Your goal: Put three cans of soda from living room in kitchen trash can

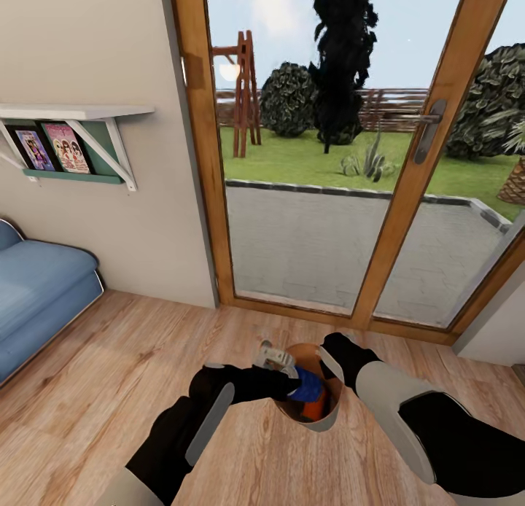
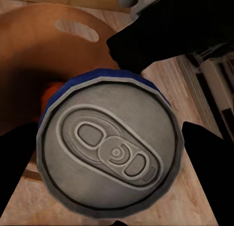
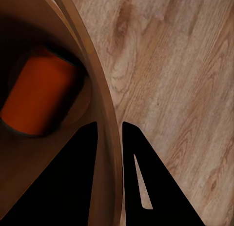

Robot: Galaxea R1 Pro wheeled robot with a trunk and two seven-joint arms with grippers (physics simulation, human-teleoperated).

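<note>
Small round tapered bin sits on plank floor before us; orange can inside; blue sofa at ten o'clock, wood-framed glass doors at twelve.

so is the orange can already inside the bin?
Yes, the right wrist view shows the orange can lying at the bottom of the bin, whose rim sits between the right gripper fingers.

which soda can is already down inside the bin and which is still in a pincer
The orange can lies at the bottom of the bin. The dark blue can is held in the left pincer over the opening.
</note>
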